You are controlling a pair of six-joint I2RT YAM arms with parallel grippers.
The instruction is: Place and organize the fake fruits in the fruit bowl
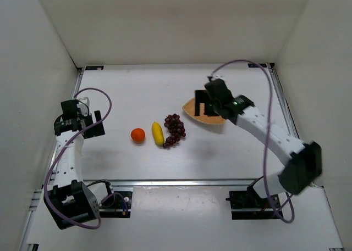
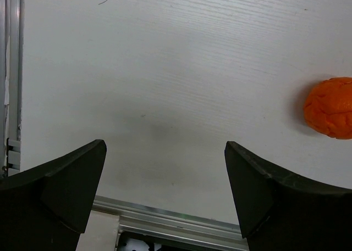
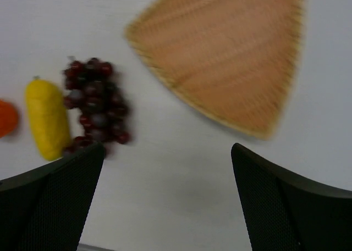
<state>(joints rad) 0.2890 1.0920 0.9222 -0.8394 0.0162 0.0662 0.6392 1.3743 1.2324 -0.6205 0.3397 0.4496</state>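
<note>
We see nothing in the bowl (image 3: 231, 59) yet, as far as the blurred wrist view shows: orange (image 1: 137, 134), banana (image 1: 158, 134) and grapes (image 1: 175, 129) lie in a row at mid-frame, to its left, while the left gripper (image 2: 165, 145) and right gripper (image 3: 168, 149) hang spread wide, empty.

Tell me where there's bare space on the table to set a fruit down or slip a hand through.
Bare table lies between the left gripper and the orange, behind the fruit row up to the back wall, and in front of it down to the rail. The wicker bowl holds nothing. Crowded: banana close beside grape bunch, right gripper by the bowl.
</note>
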